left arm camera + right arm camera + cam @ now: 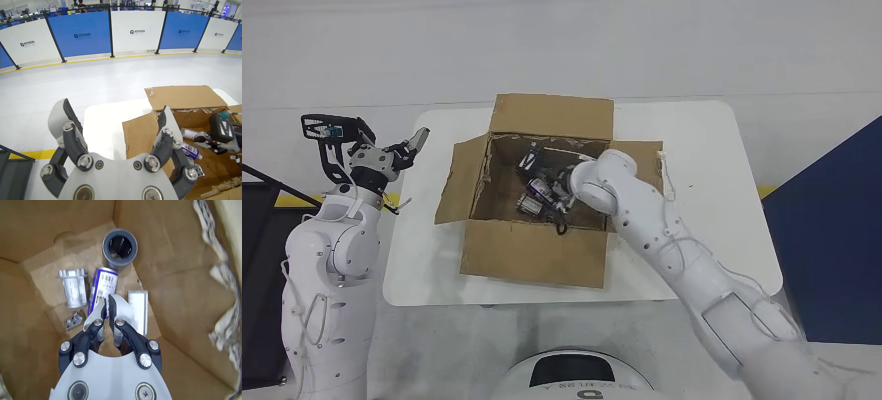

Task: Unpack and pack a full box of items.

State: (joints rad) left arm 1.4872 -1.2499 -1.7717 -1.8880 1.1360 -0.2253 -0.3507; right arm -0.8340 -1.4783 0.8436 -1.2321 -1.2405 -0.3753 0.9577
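1. Right gripper (108, 299) hangs low inside the box (170, 237). Its fingers are almost closed together, and I judge that it holds nothing.
2. Just ahead of its fingertips, and below them, lies the spray can (103, 285). The can's long axis runs straight away from me, toward the grey tube (119, 249).
3. My left gripper (115, 104) is wide open and empty. It is outside the box and well apart from the can, so the right arm is nearer.
4. To take the can, I think I must first open these fingers and then close them across its width.

Left tool (115, 106) spread wide near box (140, 136); blue can (191, 151) inside.
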